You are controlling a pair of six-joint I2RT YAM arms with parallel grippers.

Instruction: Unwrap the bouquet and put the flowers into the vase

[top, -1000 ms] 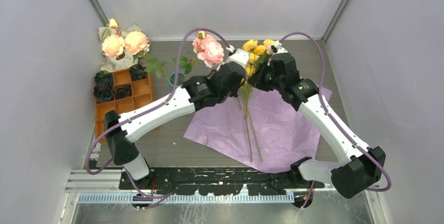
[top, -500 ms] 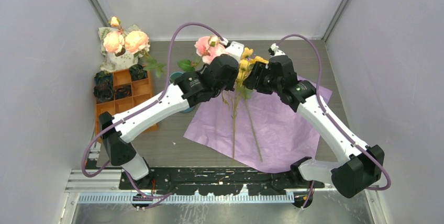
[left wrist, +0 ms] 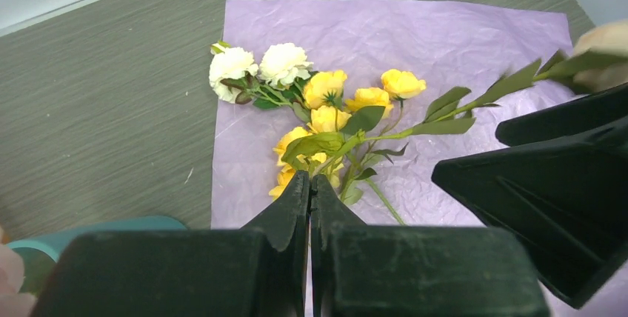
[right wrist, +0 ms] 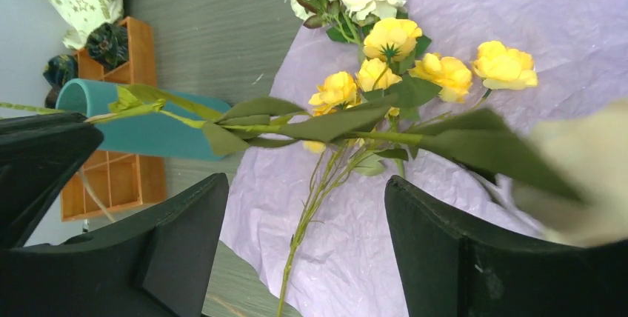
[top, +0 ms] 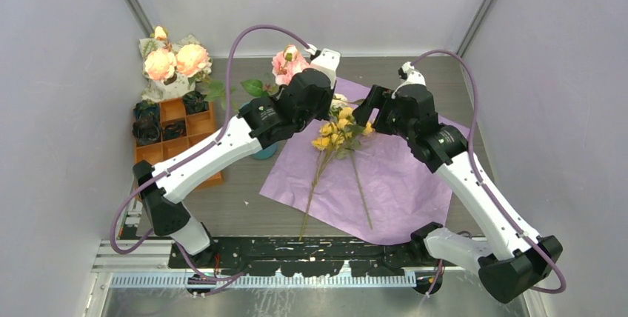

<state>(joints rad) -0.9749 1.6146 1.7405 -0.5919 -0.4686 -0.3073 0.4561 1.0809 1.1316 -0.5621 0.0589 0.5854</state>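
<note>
Flowers (left wrist: 326, 89) with yellow blooms lie loose on the purple paper (top: 403, 176), directly below both pincers, with two white roses (left wrist: 284, 61) at the far end of the bunch. Their stems run back toward the arm bases. One stem tip passes over the paper's near edge onto the grey table (top: 237, 202); the other ends on the sheet.

The right pincer (right wrist: 304, 187) hangs above the bunch with its fingers spread wide, gripping nothing. The left pincer (left wrist: 309, 180) faces it from close by, fingers pressed together. By its wrist view, they pinch a leafy stem (right wrist: 337, 121) at their tips. That stem crosses the gap between the two pincers above the bunch. It ends in a pale bloom (right wrist: 585, 184), blurred, close against the right pincer.

To the left of the left pincer stands the vase (top: 264, 152), beside the paper's left edge. From above it is mostly hidden under the left arm. A pink rose (top: 285, 67) shows just behind the left pincer's wrist; whether it stands in the vase I cannot tell.

Farther left of the vase, the orange tray (top: 198, 135) lies along the left wall (top: 59, 124). Beyond it a printed cloth bag (top: 166, 89) with peach roses fills the far left corner.

Bare table shows in a strip behind both pincers along the back wall. More shows on the near left, between the tray and the paper's edge. To the right of the right pincer, the paper's corner lies near the right wall.
</note>
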